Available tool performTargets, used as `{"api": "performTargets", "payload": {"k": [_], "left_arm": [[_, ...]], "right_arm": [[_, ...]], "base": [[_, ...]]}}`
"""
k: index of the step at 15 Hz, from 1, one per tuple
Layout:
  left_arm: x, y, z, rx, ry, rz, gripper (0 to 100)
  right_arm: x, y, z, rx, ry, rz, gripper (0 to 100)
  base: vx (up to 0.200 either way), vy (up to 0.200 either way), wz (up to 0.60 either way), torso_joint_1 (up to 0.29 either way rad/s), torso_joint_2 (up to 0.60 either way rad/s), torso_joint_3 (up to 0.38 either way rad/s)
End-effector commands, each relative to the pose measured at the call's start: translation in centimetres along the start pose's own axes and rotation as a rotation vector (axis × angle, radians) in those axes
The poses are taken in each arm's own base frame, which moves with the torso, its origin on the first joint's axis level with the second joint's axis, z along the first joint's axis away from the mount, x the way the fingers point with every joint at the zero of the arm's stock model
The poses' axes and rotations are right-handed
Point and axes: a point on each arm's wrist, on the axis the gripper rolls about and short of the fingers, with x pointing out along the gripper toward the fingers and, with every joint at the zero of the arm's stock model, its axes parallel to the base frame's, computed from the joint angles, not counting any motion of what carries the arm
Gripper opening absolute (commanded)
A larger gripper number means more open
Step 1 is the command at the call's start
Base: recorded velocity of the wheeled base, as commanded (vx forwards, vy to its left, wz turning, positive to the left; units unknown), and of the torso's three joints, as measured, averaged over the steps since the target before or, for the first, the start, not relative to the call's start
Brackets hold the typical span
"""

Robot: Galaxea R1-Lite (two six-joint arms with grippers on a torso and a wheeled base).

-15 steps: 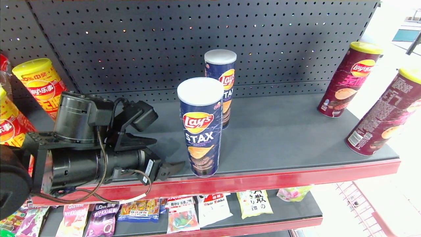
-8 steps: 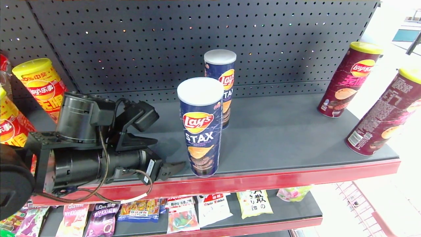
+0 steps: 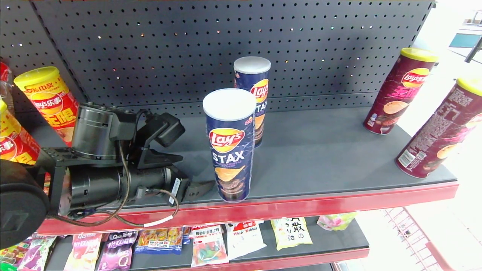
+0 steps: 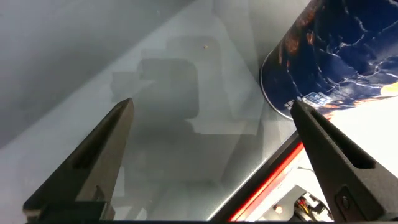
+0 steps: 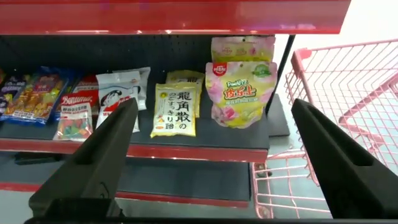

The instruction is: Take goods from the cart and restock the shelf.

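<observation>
Release done, I judge | left gripper (image 3: 202,186) jaws wide, empty, beside blue can (image 3: 229,146) at shelf (image 3: 320,150) front edge | right gripper (image 5: 214,106) jaws wide | next: I move further toward it.

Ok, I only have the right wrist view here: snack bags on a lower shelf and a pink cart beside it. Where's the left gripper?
Observer: The left gripper is at the front edge of the upper shelf, right next to the front blue can.
Operator: Is it holding that can?
Observer: No. In the left wrist view its fingers are spread wide with bare shelf between them. The can's base sits by one fingertip.
Operator: Any more blue cans up there?
Observer: Yes, a second blue can stands upright behind the front one, nearer the pegboard.
</observation>
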Motion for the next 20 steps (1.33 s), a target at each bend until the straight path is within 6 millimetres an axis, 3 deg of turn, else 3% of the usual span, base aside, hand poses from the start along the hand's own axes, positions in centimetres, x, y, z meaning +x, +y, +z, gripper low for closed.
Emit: {"api": "performTargets", "payload": {"k": [1, 12, 13, 20], "left_arm": [[0.06, 0.00, -0.03, 0.000, 0.003, 0.000, 100], [0.24, -0.02, -0.08, 0.000, 0.006, -0.002, 100], [0.20, -0.03, -0.06, 0.000, 0.004, -0.002, 100], [0.95, -0.32, 0.00, 0.006, 0.013, -0.015, 100]], "right_arm": [[0.03, 0.00, -0.01, -0.004, 0.004, 0.003, 100], [0.09, 0.02, 0.02, 0.000, 0.010, -0.003, 100], [0.58, 0.06, 0.15, 0.001, 0.074, -0.036, 100], [-0.02, 0.30, -0.01, 0.016, -0.005, -0.185, 100]], "base": [[0.000, 0.000, 0.00, 0.000, 0.00, 0.000], [0.000, 0.000, 0.00, 0.000, 0.00, 0.000], [0.000, 0.000, 0.00, 0.000, 0.00, 0.000], [0.000, 0.000, 0.00, 0.000, 0.00, 0.000]]}}
